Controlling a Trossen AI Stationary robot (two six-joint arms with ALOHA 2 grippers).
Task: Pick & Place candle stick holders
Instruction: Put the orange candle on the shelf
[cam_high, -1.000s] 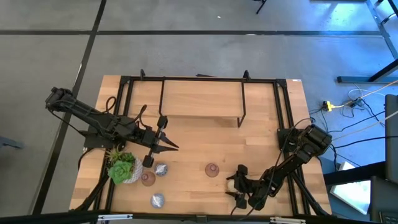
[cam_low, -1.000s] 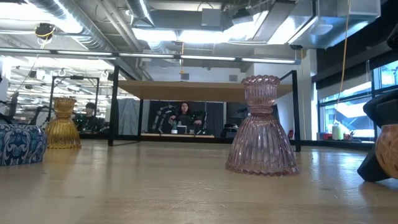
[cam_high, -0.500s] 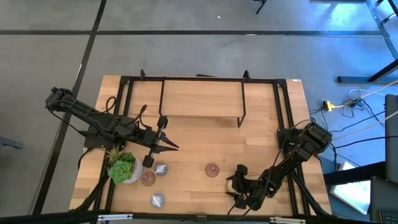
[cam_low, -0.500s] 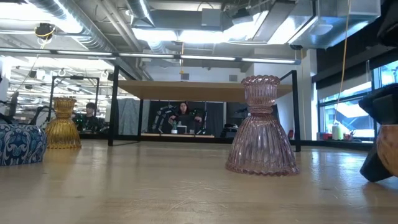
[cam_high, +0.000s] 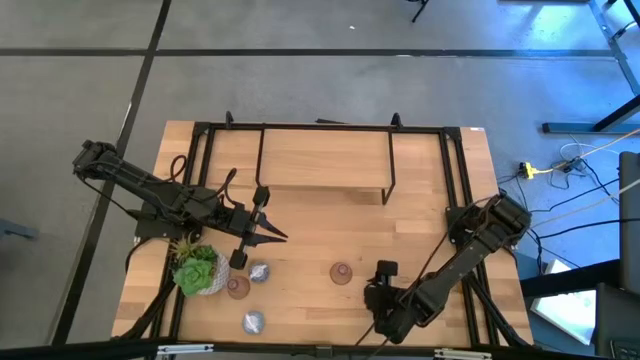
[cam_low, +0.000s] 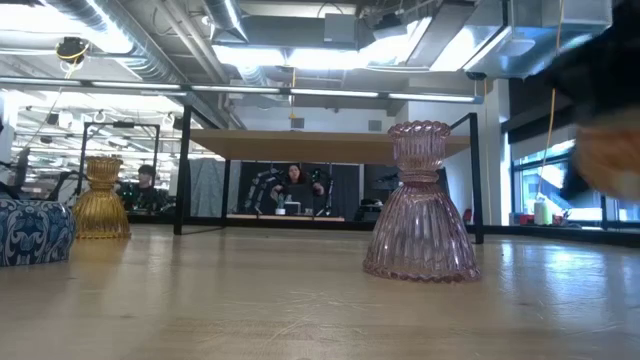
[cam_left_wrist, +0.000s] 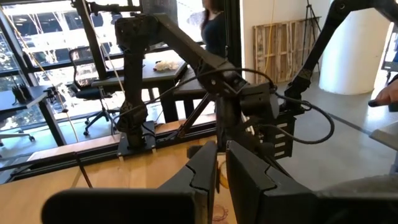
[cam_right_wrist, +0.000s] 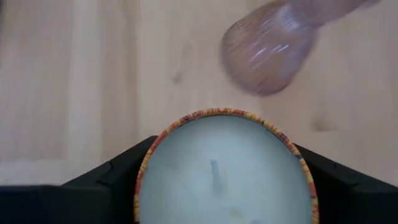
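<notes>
table of pale wood planks with a black tube frame bolted over it takes up most of the high view, both dark arms reaching in from its sides. the right arm's pincer sits low at the near edge, clamped on a round candle holder with a cream-white wax top and a thin orange patterned rim; the right wrist view shows the two dark fingers pressed against its sides. just ahead of that pincer stands a pink ribbed glass vase-shaped holder, upright and apart from the load.

the left arm's pincer hangs over the table's middle-left with its fingers close together on nothing. below and beside it lie a silvery-blue round holder, a second pink holder and another silvery-blue one, with a green succulent in a pale pot close by. the low view also shows an amber glass holder upright far off.

judged risk: the grip is on a smooth round wall, so a quick swing may let the cream holder slip or twist; carried low, it may clip the pink holder ahead and topple it.
</notes>
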